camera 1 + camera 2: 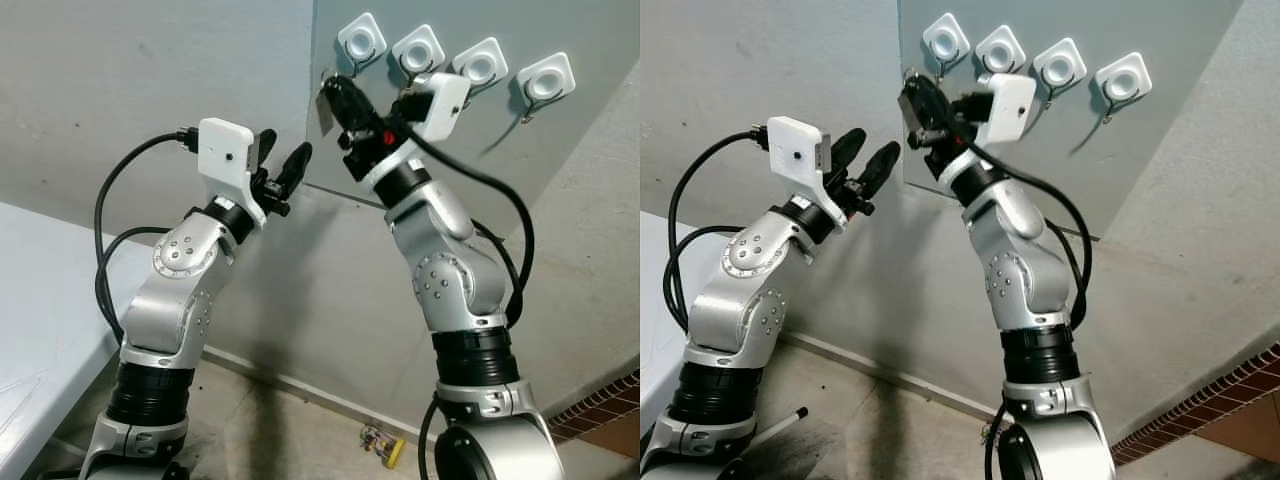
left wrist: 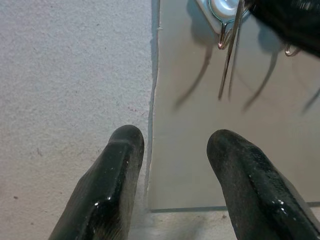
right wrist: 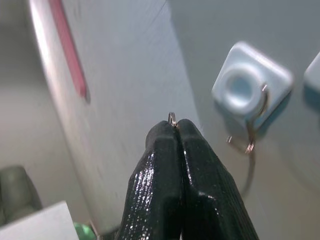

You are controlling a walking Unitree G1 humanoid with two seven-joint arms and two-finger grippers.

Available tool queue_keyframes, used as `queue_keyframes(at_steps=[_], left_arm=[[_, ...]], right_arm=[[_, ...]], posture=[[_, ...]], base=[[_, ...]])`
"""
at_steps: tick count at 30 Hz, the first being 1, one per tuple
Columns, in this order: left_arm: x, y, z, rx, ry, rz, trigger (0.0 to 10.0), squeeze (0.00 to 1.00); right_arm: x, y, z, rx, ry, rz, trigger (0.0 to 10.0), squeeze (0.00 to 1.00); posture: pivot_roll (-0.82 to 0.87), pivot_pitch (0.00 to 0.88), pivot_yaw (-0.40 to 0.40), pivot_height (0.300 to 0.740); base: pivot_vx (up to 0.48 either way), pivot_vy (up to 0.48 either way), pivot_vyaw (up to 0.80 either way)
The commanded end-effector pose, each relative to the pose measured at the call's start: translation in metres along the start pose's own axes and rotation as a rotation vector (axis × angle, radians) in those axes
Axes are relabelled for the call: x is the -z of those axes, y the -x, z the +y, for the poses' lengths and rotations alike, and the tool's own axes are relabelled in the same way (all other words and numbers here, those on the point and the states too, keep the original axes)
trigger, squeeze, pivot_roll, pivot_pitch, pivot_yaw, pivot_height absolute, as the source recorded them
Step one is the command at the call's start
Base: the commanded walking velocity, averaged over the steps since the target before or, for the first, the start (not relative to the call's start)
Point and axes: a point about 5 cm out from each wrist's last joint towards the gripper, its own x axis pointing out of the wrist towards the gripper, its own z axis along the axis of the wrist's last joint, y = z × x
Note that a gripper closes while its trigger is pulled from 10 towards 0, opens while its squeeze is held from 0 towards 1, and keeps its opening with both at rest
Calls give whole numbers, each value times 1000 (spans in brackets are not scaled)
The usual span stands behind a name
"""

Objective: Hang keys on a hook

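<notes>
upper centre of the head views: grey panel (image 1: 560,150) on the wall, bearing a row of four white square hook mounts; leftmost hook (image 1: 361,40) with a wire hook beneath it.
right gripper (image 1: 338,95): raised to the panel's left edge, just below and beside the leftmost hook; fingers pressed fully together, pinching a thin metal key ring (image 3: 172,118) whose loop peeps out at the tips. keys themselves can be made out. ring near the hook, not yet on it.
left gripper (image 1: 283,160): raised at centre left, apart from the right gripper; fingers spread, holding nothing, pointed at the panel's lower left corner.
lower left: white table (image 1: 40,300).
lower centre: small yellow object (image 1: 383,443) on the floor.
</notes>
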Motion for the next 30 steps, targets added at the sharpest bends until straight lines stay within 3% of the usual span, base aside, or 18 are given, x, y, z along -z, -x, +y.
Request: queue_keyframes(at_steps=[1, 21, 30], left_arm=[[-12, -2, -2, 14, -17, -36, 10000, 0], [-14, -1, 2, -3, -10, -34, 10000, 0], [-15, -1, 3, -11, -15, -35, 10000, 0]], right_arm=[[-4, -4, 0, 13, -27, -10, 10000, 0], [10, -8, -7, 144, -96, 115, 10000, 0], [4, -4, 3, -13, -75, 30, 10000, 0]], posture=[[-12, 68, -63, 740], [-9, 81, -61, 740], [-8, 81, -60, 740]], base=[[0, 0, 0], [0, 0, 0], [0, 0, 0]])
